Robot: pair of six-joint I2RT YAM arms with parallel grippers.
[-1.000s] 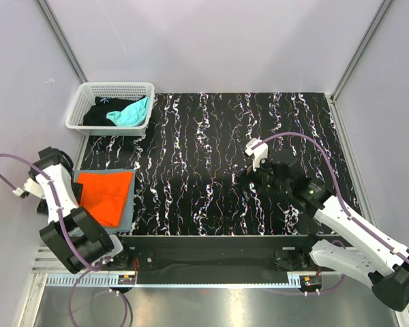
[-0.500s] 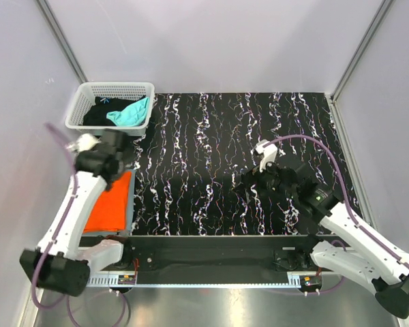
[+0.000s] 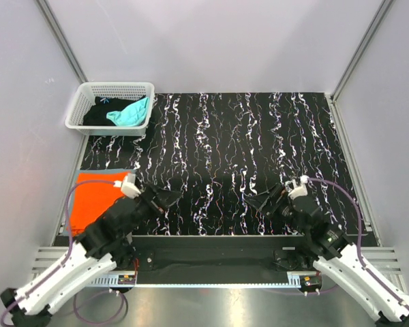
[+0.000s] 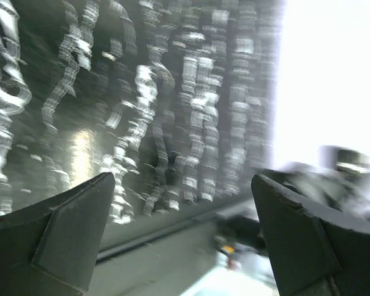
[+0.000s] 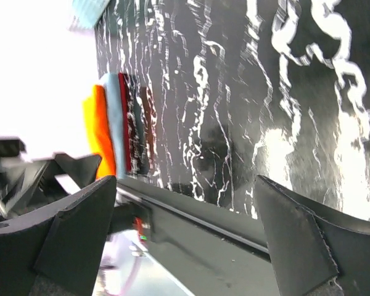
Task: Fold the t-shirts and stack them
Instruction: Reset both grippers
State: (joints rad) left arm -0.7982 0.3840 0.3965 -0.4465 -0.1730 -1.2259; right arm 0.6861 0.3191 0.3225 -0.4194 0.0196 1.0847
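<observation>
The folded orange t-shirt [image 3: 92, 201] lies on a grey-blue one [image 3: 79, 177] at the table's near left; both show edge-on in the right wrist view, orange [image 5: 95, 132] beside grey-blue [image 5: 113, 117]. A teal t-shirt [image 3: 131, 111] and a black one [image 3: 99, 114] lie in the white basket [image 3: 113, 89] at the back left. My left gripper [image 3: 169, 198] is open and empty, low over the near edge, just right of the stack. My right gripper [image 3: 266, 201] is open and empty near the front edge, right of centre. The left wrist view is blurred.
The black marbled tabletop [image 3: 245, 143] stretches between the grey side walls. The table's front edge and metal rail [image 3: 211, 238] run below both grippers. The right arm shows blurred at the right of the left wrist view [image 4: 339, 179].
My left arm has swung from over the stack down and right to the near edge. My right arm has drawn back toward the front edge. The orange shirt is uncovered again.
</observation>
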